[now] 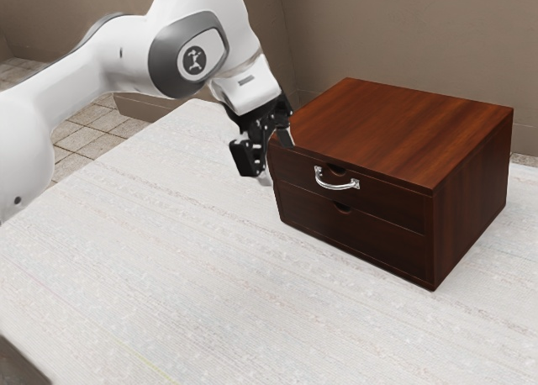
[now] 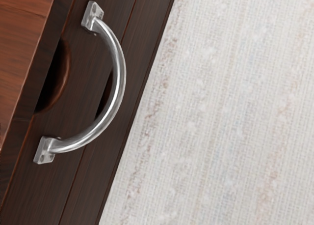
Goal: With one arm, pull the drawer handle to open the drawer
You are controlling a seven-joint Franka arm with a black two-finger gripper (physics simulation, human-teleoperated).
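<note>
Grey arm cap point(image 1: 171, 72) bears a white emblem point(image 1: 195, 61); gripper point(image 1: 269, 154) near drawer handle point(image 1: 336, 181)

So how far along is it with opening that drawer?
Barely begun. Done: the black claw sits open beside the dark wooden cabinet, at its front corner. In hand: lining up with the curved silver handle, which it isn't touching. Left: gripping that handle and pulling. The upper drawer looks fully shut.
</note>
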